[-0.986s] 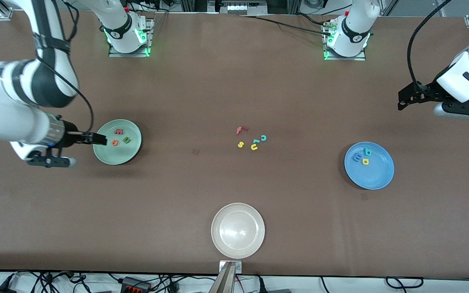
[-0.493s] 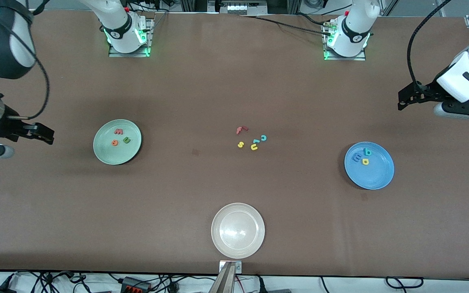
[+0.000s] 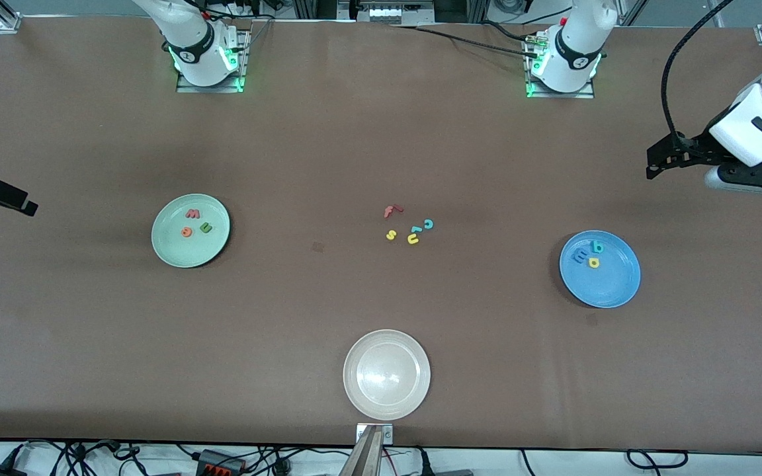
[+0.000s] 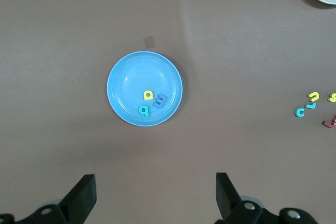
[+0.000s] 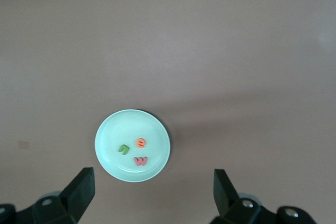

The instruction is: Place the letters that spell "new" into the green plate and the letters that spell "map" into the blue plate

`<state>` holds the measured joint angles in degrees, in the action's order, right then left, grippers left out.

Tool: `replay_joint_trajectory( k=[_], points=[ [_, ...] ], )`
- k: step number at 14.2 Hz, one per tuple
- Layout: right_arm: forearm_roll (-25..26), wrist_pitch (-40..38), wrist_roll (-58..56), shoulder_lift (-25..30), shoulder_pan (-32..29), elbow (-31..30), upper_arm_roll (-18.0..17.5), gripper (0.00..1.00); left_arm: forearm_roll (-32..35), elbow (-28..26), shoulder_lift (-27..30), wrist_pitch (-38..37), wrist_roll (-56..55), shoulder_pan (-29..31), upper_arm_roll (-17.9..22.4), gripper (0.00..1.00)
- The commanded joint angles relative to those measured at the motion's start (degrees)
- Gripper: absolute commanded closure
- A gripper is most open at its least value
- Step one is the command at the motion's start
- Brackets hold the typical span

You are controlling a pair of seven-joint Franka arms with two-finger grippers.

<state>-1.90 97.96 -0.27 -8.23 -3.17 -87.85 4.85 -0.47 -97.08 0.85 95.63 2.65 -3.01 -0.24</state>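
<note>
The green plate [image 3: 172,248] holds the pinkish-red w [image 3: 192,213], the orange e [image 3: 186,231] and the dark green n [image 3: 206,227]. The right wrist view shows the same plate [image 5: 113,129] with the n [image 5: 124,149], e [image 5: 140,142] and w [image 5: 140,161]. On the blue plate [image 3: 612,287] lie the blue m [image 3: 580,255], teal b [image 3: 596,246] and yellow a [image 3: 594,262]; the left wrist view looks down on this plate [image 4: 131,77]. My right gripper [image 3: 27,207] hangs open and empty over the table's edge at the right arm's end. My left gripper [image 3: 650,162] waits open, high at the left arm's end.
Loose letters lie mid-table: a red f [image 3: 391,211], a teal c [image 3: 428,224], a yellow s [image 3: 391,235], a yellow u [image 3: 413,239] and a small teal piece [image 3: 415,230]. A white plate [image 3: 361,396] sits near the front edge.
My right arm has pulled away from the green plate toward its own end of the table, mostly leaving the front view. The left arm and all letters have stayed put.
</note>
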Motion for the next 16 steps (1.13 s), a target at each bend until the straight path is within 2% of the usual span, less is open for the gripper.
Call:
replay_joint_trajectory(
  k=[1,5,7,9,10,16],
  points=[
    [2.25,-1.01,0.19,1.28,0.00,0.13,-1.69,0.00,1.18,1.63,-0.59,-1.32,0.34,-0.15,-0.02,0.00],
    [2.95,-4.07,-0.69,3.73,-0.08,-1.26,-1.77,0.00,1.18,1.63,-0.59,-1.32,0.34,-0.07,-0.11,0.00],
    [2.86,-2.17,-1.40,6.89,-0.08,-5.90,-1.77,0.00,1.18,1.63,-0.59,-1.32,0.34,-0.15,-0.02,0.00],
    [2.95,2.74,-1.48,12.59,0.01,-14.67,-1.69,0.00,1.18,1.63,-0.59,-1.32,0.34,-0.15,-0.02,0.00],
    [2.95,3.29,-1.40,14.19,0.01,-16.98,-1.77,0.00,1.18,1.63,-0.59,-1.32,0.34,-0.15,-0.02,0.00],
    [3.13,1.54,-1.57,14.29,1.06,-15.95,-1.86,0.00,1.26,1.90,-0.59,-1.41,0.25,-0.24,-0.11,0.00]
  ],
)
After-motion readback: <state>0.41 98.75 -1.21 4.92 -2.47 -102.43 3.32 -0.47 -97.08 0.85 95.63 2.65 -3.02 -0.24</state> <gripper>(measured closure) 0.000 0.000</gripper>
